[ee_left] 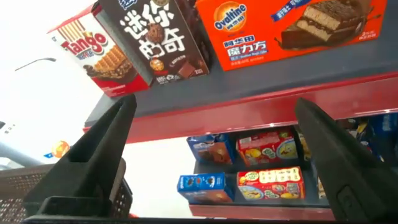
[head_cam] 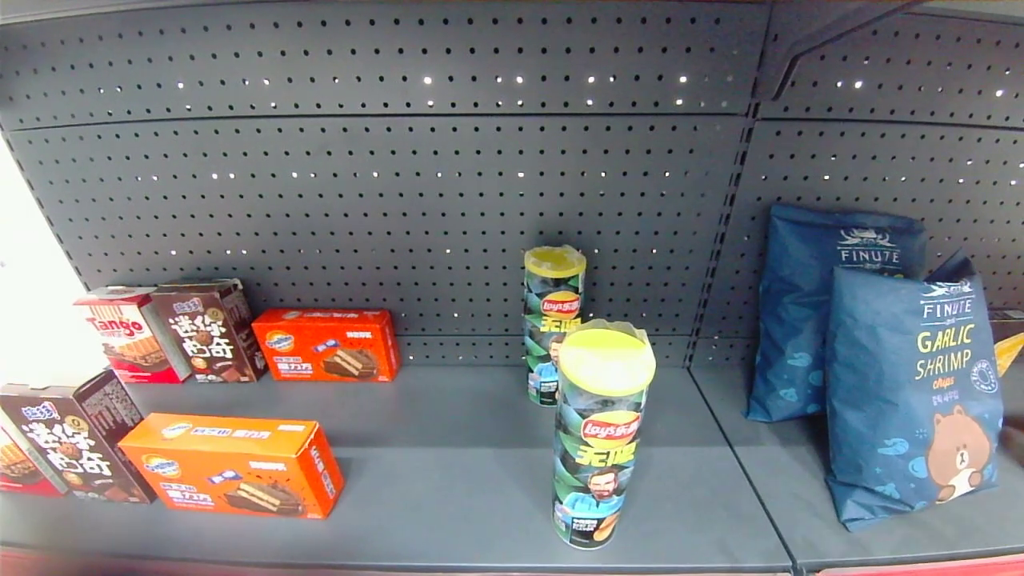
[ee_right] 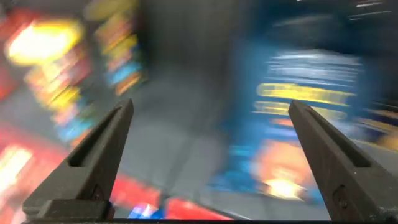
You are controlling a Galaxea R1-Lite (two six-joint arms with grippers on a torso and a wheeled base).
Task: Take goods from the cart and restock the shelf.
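- Shelf [head_cam: 448, 456] up top: flat grey metal deck, perforated pegboard back, red front lip
- Two glossy chip cylinders with yellow plastic lids stand upright mid-shelf: front can [head_cam: 596, 448] near the lip, rear can [head_cam: 552, 320] by the back panel, the two apart
- Cardboard on the left: orange box [head_cam: 232, 464] lying flat up front, second orange box [head_cam: 328, 344] behind, brown box [head_cam: 208, 332] and red box [head_cam: 128, 336] beside it
- Soft blue bags [head_cam: 912, 400] stand in the right bay, one overlapping the other
- Left gripper [ee_left: 214, 102] sits below the shelf lip, looking up at the boxes, dark wedge fingers spread wide, nothing between them
- Right gripper [ee_right: 210, 106] faces a blue bag, view smeared, fingers wide apart and empty
- Mesh cart [ee_left: 12, 190] shows beside the left gripper
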